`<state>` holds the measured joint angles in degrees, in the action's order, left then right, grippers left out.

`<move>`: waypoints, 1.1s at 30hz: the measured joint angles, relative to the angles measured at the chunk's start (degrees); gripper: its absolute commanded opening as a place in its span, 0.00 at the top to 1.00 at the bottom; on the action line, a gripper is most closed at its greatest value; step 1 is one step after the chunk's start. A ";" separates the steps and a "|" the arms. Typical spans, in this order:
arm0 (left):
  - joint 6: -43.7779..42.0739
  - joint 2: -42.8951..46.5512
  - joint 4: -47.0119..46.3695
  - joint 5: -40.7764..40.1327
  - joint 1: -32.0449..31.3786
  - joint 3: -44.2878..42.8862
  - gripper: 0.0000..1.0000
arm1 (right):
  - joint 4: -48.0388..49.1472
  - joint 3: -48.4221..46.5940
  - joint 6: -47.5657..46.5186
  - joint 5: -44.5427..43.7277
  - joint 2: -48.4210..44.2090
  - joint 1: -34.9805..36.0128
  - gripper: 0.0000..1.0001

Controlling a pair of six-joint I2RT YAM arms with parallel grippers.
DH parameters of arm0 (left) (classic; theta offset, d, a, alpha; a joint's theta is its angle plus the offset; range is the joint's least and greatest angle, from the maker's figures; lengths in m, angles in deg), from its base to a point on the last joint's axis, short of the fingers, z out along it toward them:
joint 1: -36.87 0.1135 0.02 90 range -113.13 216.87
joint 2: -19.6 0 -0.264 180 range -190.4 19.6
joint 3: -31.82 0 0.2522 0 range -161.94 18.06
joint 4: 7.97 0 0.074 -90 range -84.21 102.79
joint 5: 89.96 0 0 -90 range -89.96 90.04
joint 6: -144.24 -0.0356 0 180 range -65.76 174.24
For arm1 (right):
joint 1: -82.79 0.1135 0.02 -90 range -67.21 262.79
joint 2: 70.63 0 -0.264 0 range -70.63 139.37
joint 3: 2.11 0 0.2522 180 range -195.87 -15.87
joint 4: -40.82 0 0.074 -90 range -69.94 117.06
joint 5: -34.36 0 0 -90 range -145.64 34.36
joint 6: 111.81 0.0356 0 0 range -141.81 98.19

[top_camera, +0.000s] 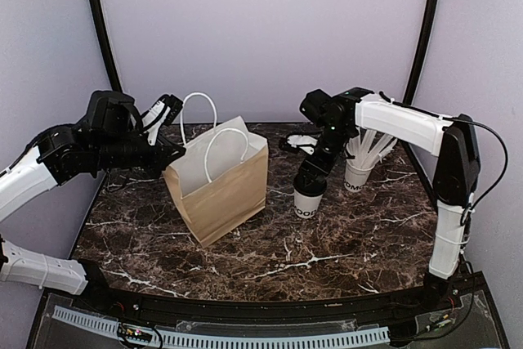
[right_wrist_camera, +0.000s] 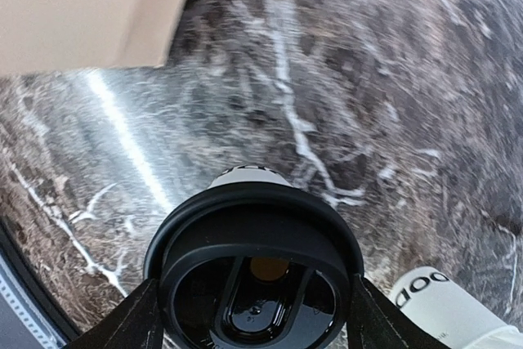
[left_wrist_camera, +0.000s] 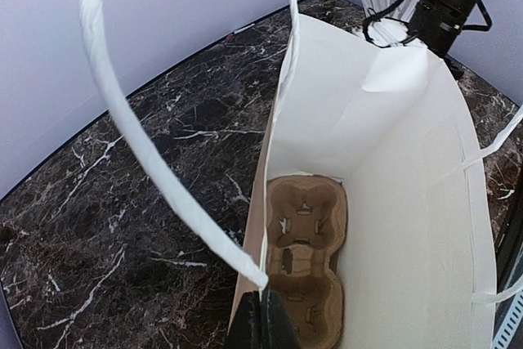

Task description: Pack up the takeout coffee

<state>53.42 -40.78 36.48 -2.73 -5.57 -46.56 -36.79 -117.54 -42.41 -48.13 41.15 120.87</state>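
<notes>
The takeout coffee [top_camera: 307,203], a white cup with dark lettering and a black lid [right_wrist_camera: 257,267], stands on the marble table right of the brown paper bag [top_camera: 221,190]. My right gripper [top_camera: 315,177] comes down over it, and its two fingers touch opposite sides of the lid's rim in the right wrist view [right_wrist_camera: 253,282]. My left gripper [top_camera: 172,153] is shut on the bag's left rim [left_wrist_camera: 263,316] and holds the bag [left_wrist_camera: 409,202] open. A cardboard cup carrier [left_wrist_camera: 306,243] lies on the bag's floor.
A second white cup [top_camera: 357,173] with white wrapped straws [top_camera: 376,149] stands just right of the coffee and shows at the lower right of the right wrist view [right_wrist_camera: 441,304]. The bag's white handles [left_wrist_camera: 139,136] arch upward. Walls close in the table at the back and sides.
</notes>
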 measured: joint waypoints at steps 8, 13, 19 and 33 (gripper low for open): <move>0.07 0.07 0.33 0.76 3.41 0.28 0.99 | -1.97 2.45 -4.46 0.70 -2.45 7.39 0.20; 0.07 0.07 0.33 1.55 4.37 0.39 0.98 | -2.16 4.11 -5.77 0.66 -3.17 9.03 0.17; 0.09 0.04 0.33 1.88 4.72 0.39 0.97 | -1.95 5.03 -6.32 0.33 -3.43 8.98 0.16; 0.42 -1.55 -0.15 3.67 5.55 0.31 0.54 | -2.36 3.72 -7.45 -1.44 -4.50 8.96 0.36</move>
<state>53.83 -42.33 36.33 0.95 -0.02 -46.26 -39.15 -113.82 -49.87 -49.57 36.65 129.84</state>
